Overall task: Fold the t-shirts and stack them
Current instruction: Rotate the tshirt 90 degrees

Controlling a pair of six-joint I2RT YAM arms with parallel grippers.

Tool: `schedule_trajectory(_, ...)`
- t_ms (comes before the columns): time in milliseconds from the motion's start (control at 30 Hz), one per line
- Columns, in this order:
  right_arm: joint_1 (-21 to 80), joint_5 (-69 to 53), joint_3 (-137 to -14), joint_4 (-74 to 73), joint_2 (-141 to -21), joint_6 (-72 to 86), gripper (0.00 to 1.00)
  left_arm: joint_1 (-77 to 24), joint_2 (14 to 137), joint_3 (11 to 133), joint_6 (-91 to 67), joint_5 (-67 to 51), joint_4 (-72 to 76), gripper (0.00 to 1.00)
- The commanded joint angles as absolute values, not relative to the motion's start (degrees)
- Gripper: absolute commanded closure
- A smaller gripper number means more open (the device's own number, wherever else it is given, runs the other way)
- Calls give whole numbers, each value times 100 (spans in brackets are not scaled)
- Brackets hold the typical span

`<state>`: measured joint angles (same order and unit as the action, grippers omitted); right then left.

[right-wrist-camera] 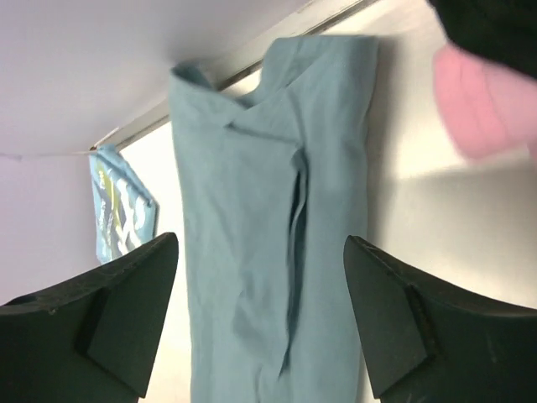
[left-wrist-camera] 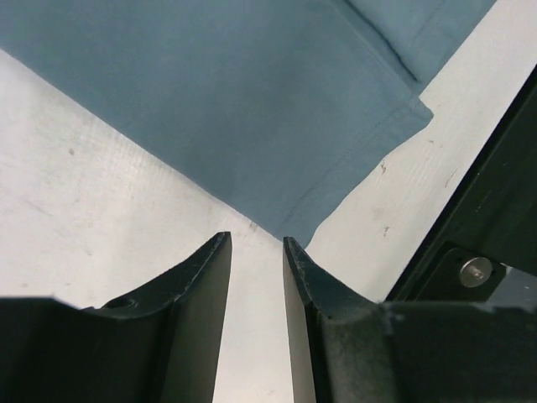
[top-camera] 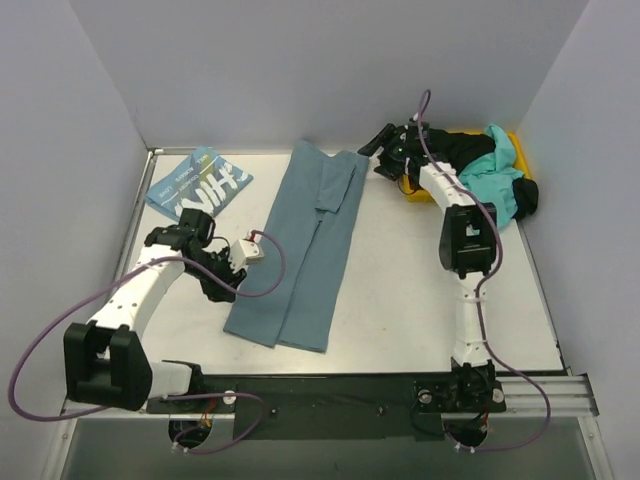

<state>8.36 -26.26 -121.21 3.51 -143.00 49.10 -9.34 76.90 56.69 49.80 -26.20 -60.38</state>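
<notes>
robotics lab test cell, smooth white tabletop (top-camera: 400, 290) boxed in by plain pale lavender partition walls (top-camera: 300, 70), white-and-black left robot arm (top-camera: 140, 290) and right robot arm (top-camera: 468, 300) bolted to a black base rail (top-camera: 330, 385), looped purple cables (top-camera: 282, 262) left exposed

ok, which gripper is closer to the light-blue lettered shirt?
Left. The left gripper sits nearward of the light-blue shirt, off the slate-teal shirt's left side; the right gripper is beyond that shirt, by the yellow bin.

You get bright, even light; soft shadows lie on the table (top-camera: 400, 290); the pink shirt (right-wrist-camera: 482, 105) is blurred.
</notes>
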Motion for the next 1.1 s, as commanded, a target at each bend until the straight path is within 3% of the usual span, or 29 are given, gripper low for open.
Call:
schedule_trajectory(0, 914, -2084, -11122, -365, -12020, 4185, 22, -993, 6935, 5520, 5924, -3347, -6039, 59)
schedule_trajectory(167, 1247, -1574, -9486, -1912, -10531, 3386, 17, -1072, 6365, 5072, 5125, -3823, -5398, 58)
schedule_trajectory(300, 2168, -1442, -7869, -2854, -9450, 2963, 14, -1081, 5794, 4519, 4475, -3911, -4747, 58)
schedule_trajectory(467, 3303, -1941, -5952, -2849, -8650, 3601, 17, -1081, 5371, 4263, 3921, -4122, -4237, 58)
schedule_trajectory(633, 3989, -2804, -4677, -1531, -8578, 4666, 27, -1090, 5159, 4131, 3806, -4245, -4114, 59)
schedule_trajectory(833, 4465, -3348, -4280, -124, -9323, 5422, 29, -1107, 5080, 4113, 3639, -4078, -3894, 59)
schedule_trajectory(967, 4517, -3261, -4316, -132, -9790, 5432, 30, -1108, 5071, 4271, 3323, -3885, -3876, 59)
schedule_trajectory(1033, 4518, -3400, -4315, 147, -9966, 5467, 39, -1108, 5106, 4403, 3252, -3745, -3972, 59)
schedule_trajectory(1067, 4500, -3514, -4342, 219, -10028, 5475, 51, -1107, 5133, 4508, 3252, -3692, -3999, 59)
